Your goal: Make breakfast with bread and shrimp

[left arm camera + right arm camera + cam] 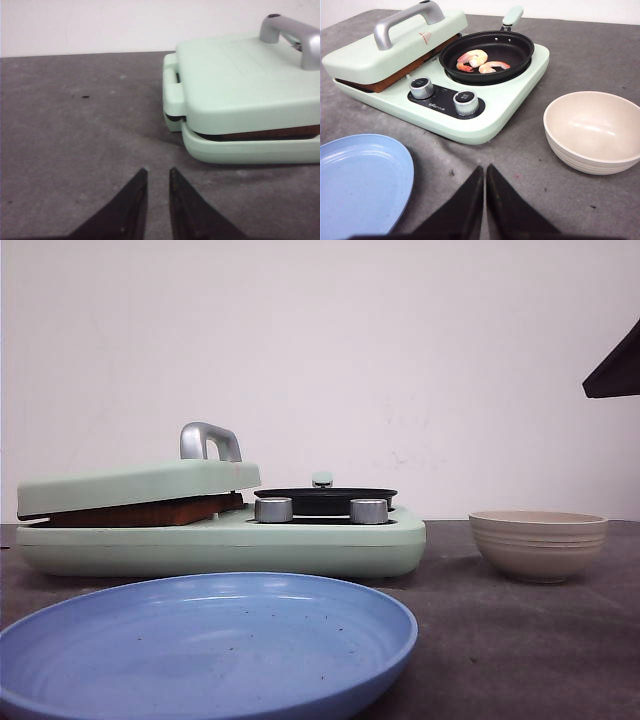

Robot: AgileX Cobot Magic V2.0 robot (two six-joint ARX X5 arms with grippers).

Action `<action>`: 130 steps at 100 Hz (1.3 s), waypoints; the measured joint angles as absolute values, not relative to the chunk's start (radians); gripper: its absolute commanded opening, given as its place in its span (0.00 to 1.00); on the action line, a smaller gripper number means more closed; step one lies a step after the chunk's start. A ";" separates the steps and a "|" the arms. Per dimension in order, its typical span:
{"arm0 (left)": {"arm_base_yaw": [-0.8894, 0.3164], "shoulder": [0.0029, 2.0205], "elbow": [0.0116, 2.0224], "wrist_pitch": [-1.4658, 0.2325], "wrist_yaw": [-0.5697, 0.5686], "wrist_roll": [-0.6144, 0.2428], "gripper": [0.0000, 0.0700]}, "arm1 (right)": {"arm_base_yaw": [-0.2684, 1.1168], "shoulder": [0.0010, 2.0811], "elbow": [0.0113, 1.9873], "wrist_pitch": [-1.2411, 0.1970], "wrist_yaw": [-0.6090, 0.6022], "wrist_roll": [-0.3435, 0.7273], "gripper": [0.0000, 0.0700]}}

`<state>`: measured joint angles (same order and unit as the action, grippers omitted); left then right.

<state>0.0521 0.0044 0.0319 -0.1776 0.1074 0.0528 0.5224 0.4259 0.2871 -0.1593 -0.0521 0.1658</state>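
Front view: a mint-green breakfast cooker (pixel 220 535) sits mid-frame on the dark grey surface (pixel 500 640), its hinged lid (pixel 140 485) down over brown-crusted bread (pixel 140 512). A blue round plate (pixel 200 645) lies lower left, a beige ribbed bowl (pixel 538 543) at right.

Left wrist view: my left end effector (pixel 157 175) hangs with fingers nearly together, holding nothing.

Right wrist view: my right end effector (pixel 484 172) is pressed together, empty. Pinkish-orange shrimp (pixel 480 61) lie in the black round pan (pixel 487 55), upper centre.
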 measured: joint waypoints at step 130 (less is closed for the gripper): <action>0.052 0.005 0.032 -0.178 0.107 0.050 0.00 | 0.017 0.002 0.015 -0.098 -0.181 -0.073 0.00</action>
<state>0.0521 0.0051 0.0319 -0.1780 0.1066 0.0498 0.0166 0.0017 0.0147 -0.0978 -0.1814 -0.0731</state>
